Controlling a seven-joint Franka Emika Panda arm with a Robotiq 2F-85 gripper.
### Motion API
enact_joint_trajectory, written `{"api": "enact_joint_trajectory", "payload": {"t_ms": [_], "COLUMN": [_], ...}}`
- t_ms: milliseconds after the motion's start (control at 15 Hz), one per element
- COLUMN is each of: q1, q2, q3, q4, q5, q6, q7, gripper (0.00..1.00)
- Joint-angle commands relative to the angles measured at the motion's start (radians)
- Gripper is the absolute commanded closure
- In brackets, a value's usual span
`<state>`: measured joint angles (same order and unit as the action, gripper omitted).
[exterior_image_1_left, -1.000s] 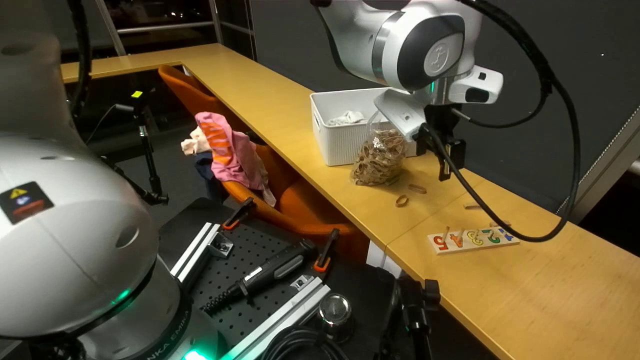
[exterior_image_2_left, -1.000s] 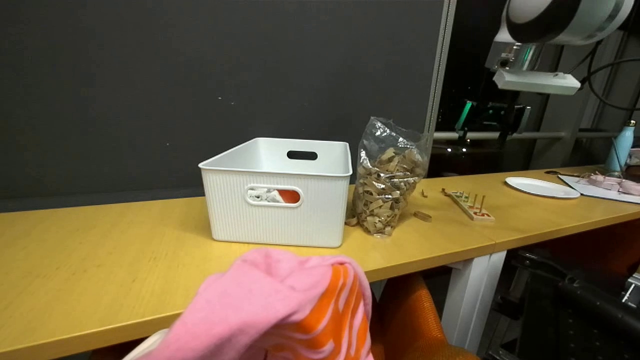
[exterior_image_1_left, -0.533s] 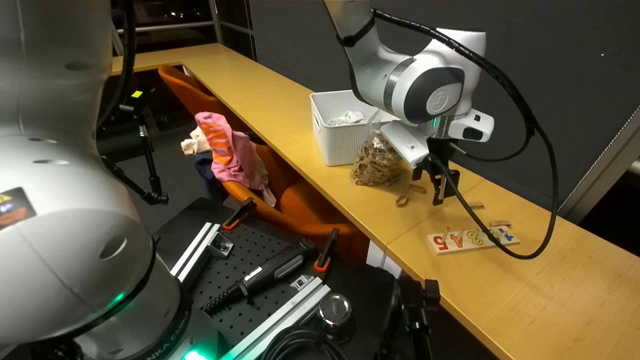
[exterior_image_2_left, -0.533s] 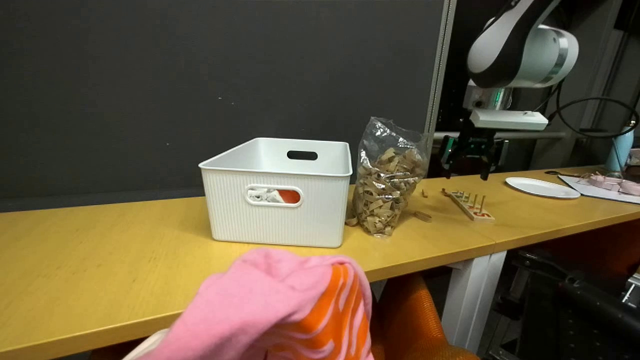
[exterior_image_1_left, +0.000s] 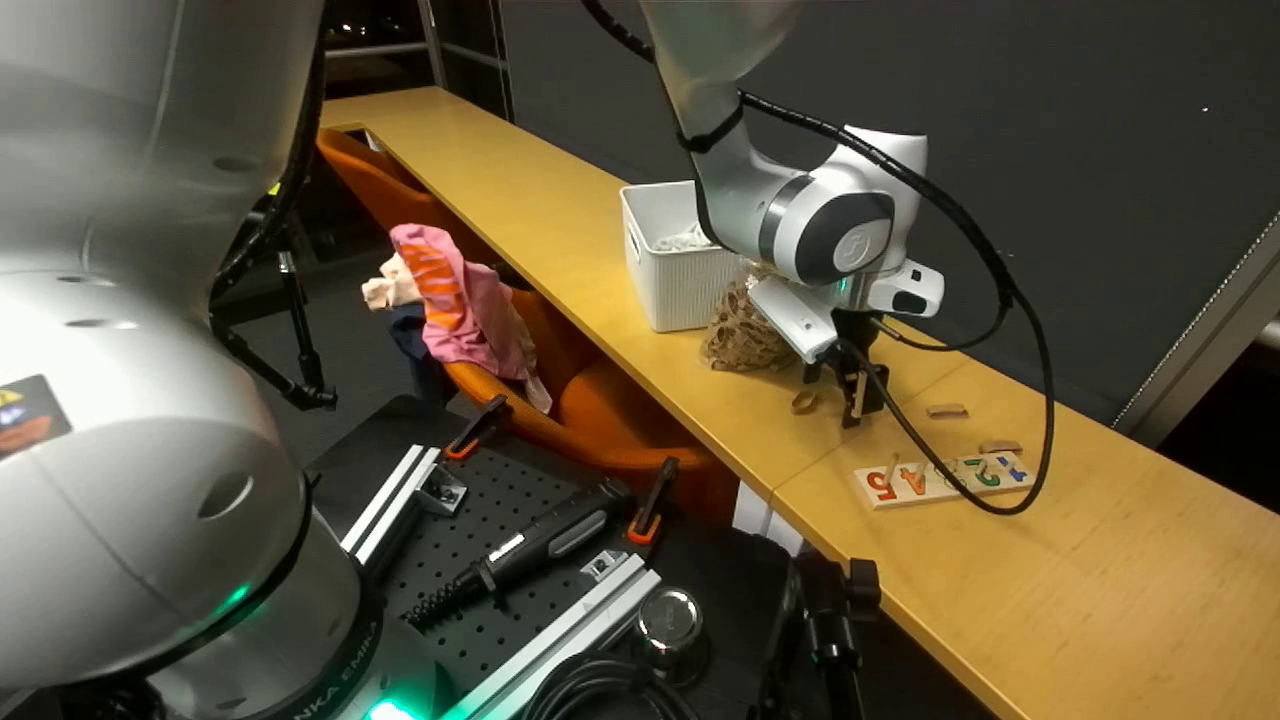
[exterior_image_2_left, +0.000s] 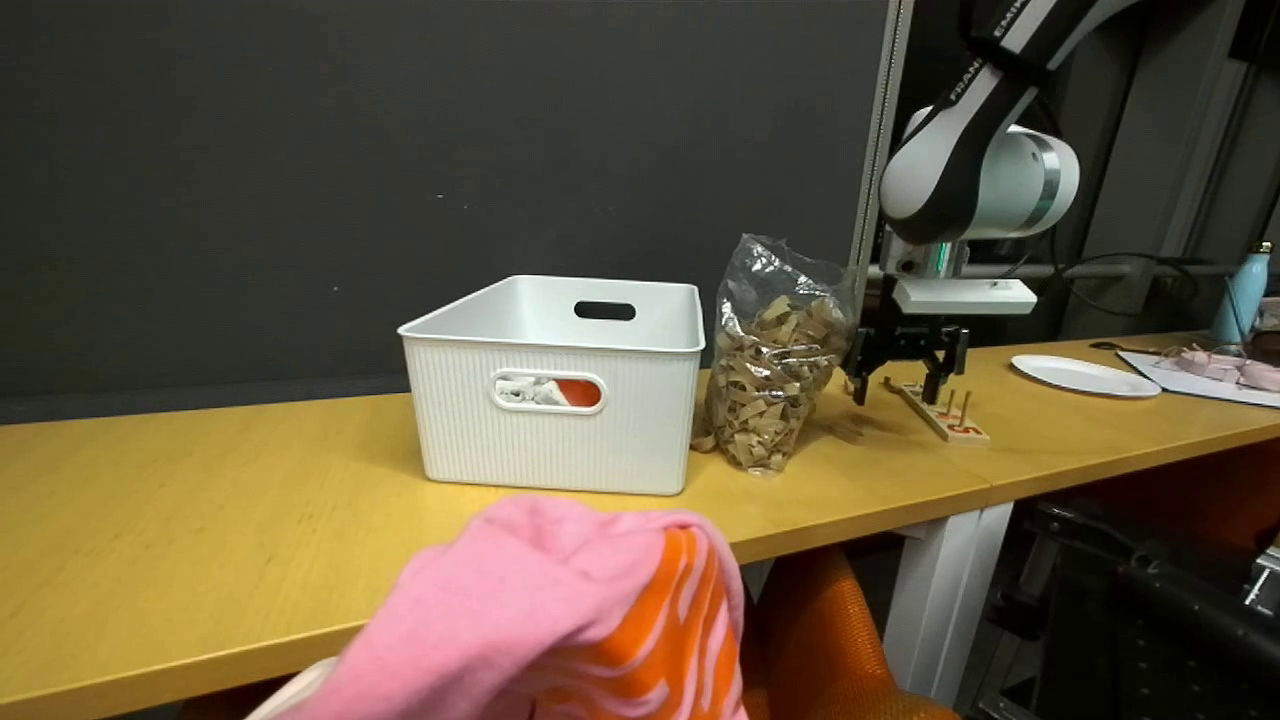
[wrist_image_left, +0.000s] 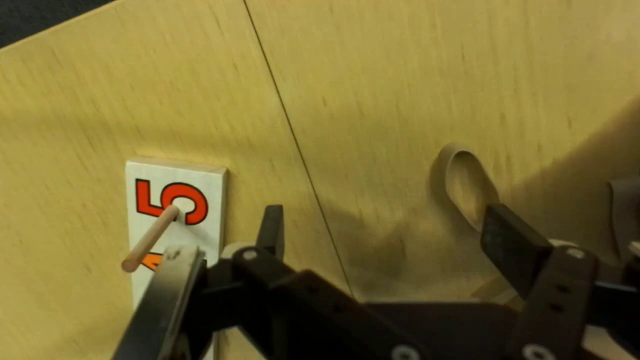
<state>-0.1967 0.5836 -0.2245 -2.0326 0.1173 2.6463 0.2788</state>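
While the fingers gape, a loop lies below, near one.

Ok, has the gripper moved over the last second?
Yes. In an exterior view, the gripper has come down and shifted closer to the clear bag of tan bands, which stands where it did.

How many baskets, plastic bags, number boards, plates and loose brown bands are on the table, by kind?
White basket: 1
Plastic bag: 1
Number board: 1
White plate: 1
Loose brown bands: at least 3; more may be hidden
Total: at least 7
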Motion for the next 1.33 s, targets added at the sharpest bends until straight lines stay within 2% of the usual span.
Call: {"api": "enact_joint_trajectory", "payload": {"t_ms": [0,533,600,667,733,1267], "q1": [-0.019,-0.021,-0.02,-0.02,-0.019,-0.023], "q2": [0.067,0.169,0.174,0.175,0.173,0.158], "q3": [0.033,0.07,0.072,0.073,0.075,0.082], "q4": [0.06,0.139,0.142,0.141,0.14,0.15], "q5": [0.026,0.025,0.024,0.023,0.023,0.026], "q6": [0.033,0.078,0.081,0.086,0.092,0.111], "q7": [-0.034,-0.062,-0.063,-0.068,-0.069,-0.086], "gripper": [0.0,0.0,0.25,0.26,0.32,0.94]}}
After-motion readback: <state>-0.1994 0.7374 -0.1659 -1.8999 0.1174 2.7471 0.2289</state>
